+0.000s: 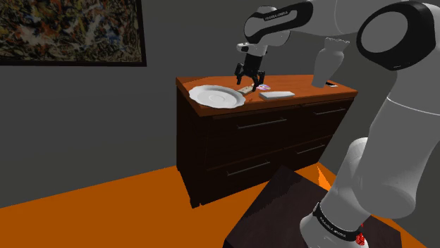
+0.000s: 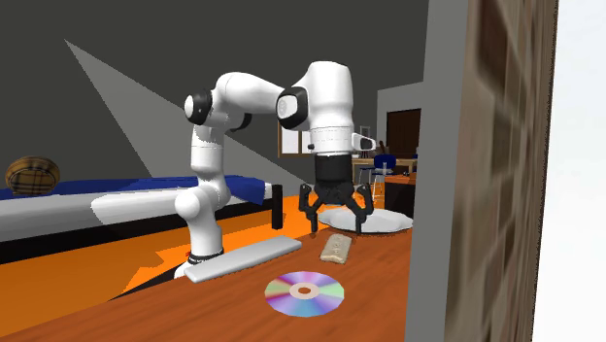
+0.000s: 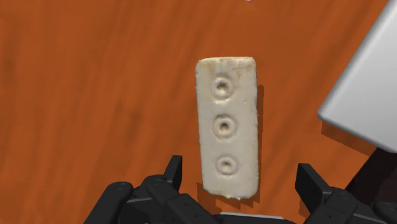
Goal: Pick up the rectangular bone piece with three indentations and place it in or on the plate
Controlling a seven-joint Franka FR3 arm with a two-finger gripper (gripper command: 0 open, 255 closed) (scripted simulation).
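A pale rectangular bone piece (image 3: 227, 125) with three round dents in a row lies flat on the orange-brown dresser top (image 3: 95, 95). My black gripper (image 3: 240, 181) hangs open just above it, one fingertip (image 3: 173, 172) to each side, neither touching it. The shoulder view has the gripper (image 1: 250, 77) over the bone piece (image 1: 246, 90), right beside the white plate (image 1: 217, 96). From the second exterior view, the bone piece (image 2: 335, 249) lies in front of the gripper (image 2: 337, 220), with the plate (image 2: 388, 222) behind.
A flat grey slab (image 2: 243, 257) and a shiny disc (image 2: 304, 293) lie on the dresser top near the bone piece. The slab's corner (image 3: 366, 89) comes close to one finger. A short black cylinder (image 2: 277, 206) stands further back. The dresser's front edge (image 1: 282, 106) drops to drawers.
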